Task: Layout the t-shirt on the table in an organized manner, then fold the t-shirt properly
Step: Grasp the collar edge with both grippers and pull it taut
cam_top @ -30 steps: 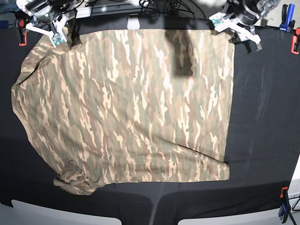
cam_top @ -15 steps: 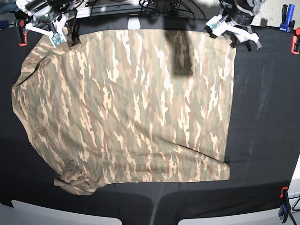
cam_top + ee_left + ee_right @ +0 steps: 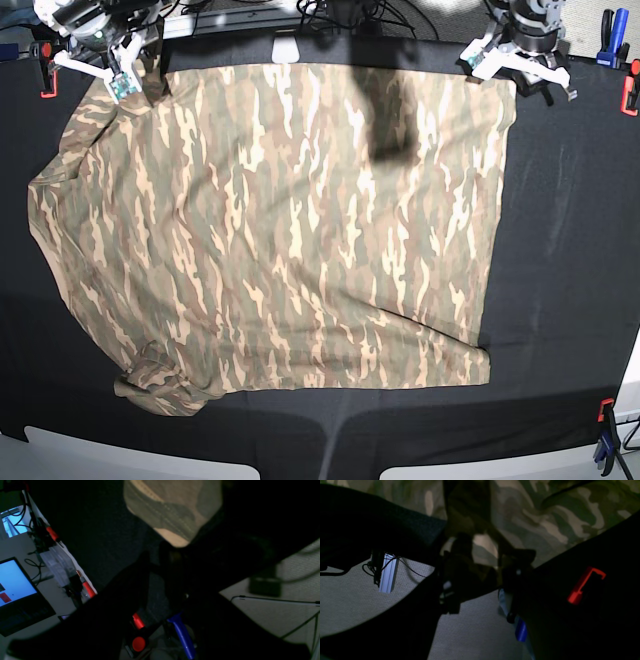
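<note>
Two arms sit at the far edge of the table [image 3: 560,250], one at each top corner of the t-shirt [image 3: 280,230]. The shirt lies nearly flat on the black cloth and fills most of the middle, with its far hem running along the 12 o'clock edge. One sleeve is bunched at about 7 o'clock and the side at 9 o'clock bulges outward.

It looks like thin, soft, light fabric that will drape and wrinkle, not hold a shape. I would judge that it drags easily across the cloth and stretches if pulled from one point only. The sensible holds are the hemmed corners and the stitched edges, where the doubled cloth gives the fingers something to pinch.

Up at 1 o'clock, the left gripper [image 3: 520,62] is over the shirt's corner. In the left wrist view that hemmed corner [image 3: 172,512] lies just ahead of the dark jaws. The picture is too dim to show whether they pinch it, but they stand only a little apart.

At 11 o'clock the right gripper [image 3: 130,72] is at the opposite corner. The right wrist view shows its fingers [image 3: 517,580] set wide, with camouflage cloth lying between them. A firm grip there is not clear to me.
</note>
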Controlling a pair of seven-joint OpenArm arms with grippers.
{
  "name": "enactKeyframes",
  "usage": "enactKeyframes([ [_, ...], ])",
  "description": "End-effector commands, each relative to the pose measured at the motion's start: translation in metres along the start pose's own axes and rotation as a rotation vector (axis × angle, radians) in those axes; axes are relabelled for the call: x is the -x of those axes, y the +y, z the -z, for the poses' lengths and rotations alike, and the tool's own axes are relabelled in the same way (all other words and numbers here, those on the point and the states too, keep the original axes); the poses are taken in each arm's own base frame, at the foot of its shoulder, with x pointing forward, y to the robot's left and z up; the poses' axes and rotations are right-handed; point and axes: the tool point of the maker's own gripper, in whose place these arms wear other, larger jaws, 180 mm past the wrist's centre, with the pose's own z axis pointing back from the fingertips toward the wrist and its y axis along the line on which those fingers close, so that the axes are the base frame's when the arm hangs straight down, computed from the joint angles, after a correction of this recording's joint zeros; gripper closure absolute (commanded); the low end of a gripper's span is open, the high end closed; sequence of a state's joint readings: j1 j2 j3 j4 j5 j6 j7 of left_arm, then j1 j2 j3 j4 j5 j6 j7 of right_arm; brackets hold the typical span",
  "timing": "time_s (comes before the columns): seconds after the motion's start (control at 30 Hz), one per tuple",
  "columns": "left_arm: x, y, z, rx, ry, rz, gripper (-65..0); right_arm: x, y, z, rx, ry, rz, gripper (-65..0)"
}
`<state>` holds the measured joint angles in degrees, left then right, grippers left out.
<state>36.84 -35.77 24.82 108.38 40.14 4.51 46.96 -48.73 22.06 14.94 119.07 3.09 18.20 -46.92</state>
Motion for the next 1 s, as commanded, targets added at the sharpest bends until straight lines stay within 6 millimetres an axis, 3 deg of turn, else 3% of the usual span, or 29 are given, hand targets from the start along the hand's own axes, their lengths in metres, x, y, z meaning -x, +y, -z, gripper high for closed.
enactKeyframes([
  [0.0,-0.004,0.006,-0.004,-0.024,-0.021,0.007,-11.2,-0.003,-0.004,-0.003,0.011,-0.015,-0.012,-25.0],
  [0.23,-0.048,-0.005,-0.039,0.010,-0.238,0.132,-11.2,-0.003,-0.004,-0.003,0.011,-0.014,-0.012,-25.0],
  [0.33,-0.063,-0.003,-0.042,-0.008,-0.325,0.148,-13.7,-0.003,-0.004,-0.003,0.011,-0.014,-0.012,-25.0],
  [0.5,-0.065,0.001,-0.036,0.006,-0.320,0.110,-27.2,-0.002,-0.004,-0.003,0.011,-0.009,-0.012,-25.0],
  [0.8,-0.046,-0.006,-0.033,0.024,-0.227,0.150,-25.3,-0.001,-0.004,-0.003,0.011,-0.003,-0.012,-25.0],
  [0.97,-0.039,-0.023,-0.024,0.057,-0.242,0.202,-25.3,-0.001,-0.004,-0.003,0.011,-0.002,-0.012,-25.0],
])
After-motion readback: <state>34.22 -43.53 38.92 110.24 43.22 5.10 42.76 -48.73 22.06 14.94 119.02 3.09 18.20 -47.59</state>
